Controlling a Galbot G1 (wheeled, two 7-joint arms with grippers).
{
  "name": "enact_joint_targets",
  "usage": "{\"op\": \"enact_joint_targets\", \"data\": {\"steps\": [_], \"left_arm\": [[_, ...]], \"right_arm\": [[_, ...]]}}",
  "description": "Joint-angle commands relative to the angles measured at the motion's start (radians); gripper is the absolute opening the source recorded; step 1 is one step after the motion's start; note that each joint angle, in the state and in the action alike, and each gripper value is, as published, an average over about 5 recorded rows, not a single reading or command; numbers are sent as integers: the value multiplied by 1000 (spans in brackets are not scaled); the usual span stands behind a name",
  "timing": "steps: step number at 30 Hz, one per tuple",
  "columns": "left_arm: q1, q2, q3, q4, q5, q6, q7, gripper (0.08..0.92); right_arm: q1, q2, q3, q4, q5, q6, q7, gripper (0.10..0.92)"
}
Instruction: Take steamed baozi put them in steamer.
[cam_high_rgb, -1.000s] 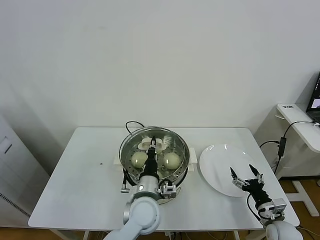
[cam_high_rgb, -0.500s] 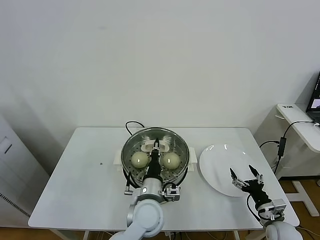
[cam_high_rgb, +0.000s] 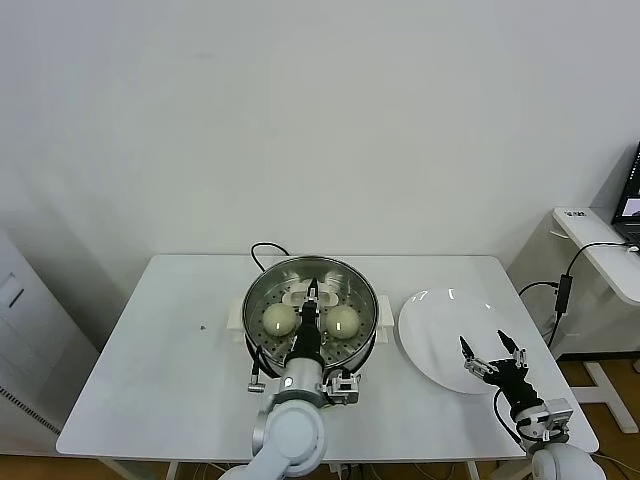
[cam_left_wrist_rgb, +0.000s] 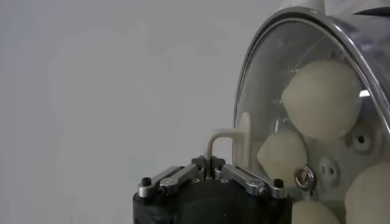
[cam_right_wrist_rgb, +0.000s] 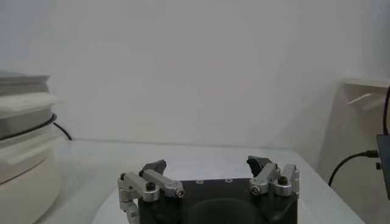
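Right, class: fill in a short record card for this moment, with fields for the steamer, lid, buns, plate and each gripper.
steamer: steel pot mid-table, black cord behind
lid: glass lid on the pot, its cream handle gripped by the left gripper
baozi: buns inside, seen through the glass
plate: white plate right of the steamer, no buns on it
right gripper: open, over the plate's near edge

We see the head view evenly and brightly lit, with soft, faint shadows under the steamer (cam_high_rgb: 310, 318) on the white surface (cam_high_rgb: 170, 370). Small highlights glint on the plate (cam_high_rgb: 440, 345) rim (two short streaks). In the left wrist view the glass lid (cam_left_wrist_rgb: 304, 91) carries pale reflections, and the near hand (cam_left_wrist_rgb: 210, 173) is dark and slightly soft. The right wrist view looks hazy and washed out.
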Motion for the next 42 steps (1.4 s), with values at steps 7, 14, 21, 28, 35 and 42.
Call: {"op": "enact_joint_targets", "data": {"steps": [7,14,21,28,35,42], "left_arm": [[73,159,-178,-374,-774,-77,131,332],[59,270,-394,-439,-1600,-224,126,531],[88,216,-649,-419,-2211,-256,-200,737],[201,230,-822,-230,-2098,-317,-294,821],[298,254,-782,-81,-1988,-423,-286,823],[284,233,-790,48,-1918,-455,-270,823]], "right_arm": [[16,-7,-1,-6,6,-4,-5,823],[30,-12,-23,2,46,-36,19,823],[45,-28,-56,8,131,-33,56,823],[48,-32,-45,30,122,-52,41,823],[42,-34,-33,43,88,-48,55,823],[30,-41,-35,58,56,-67,93,823]]}}
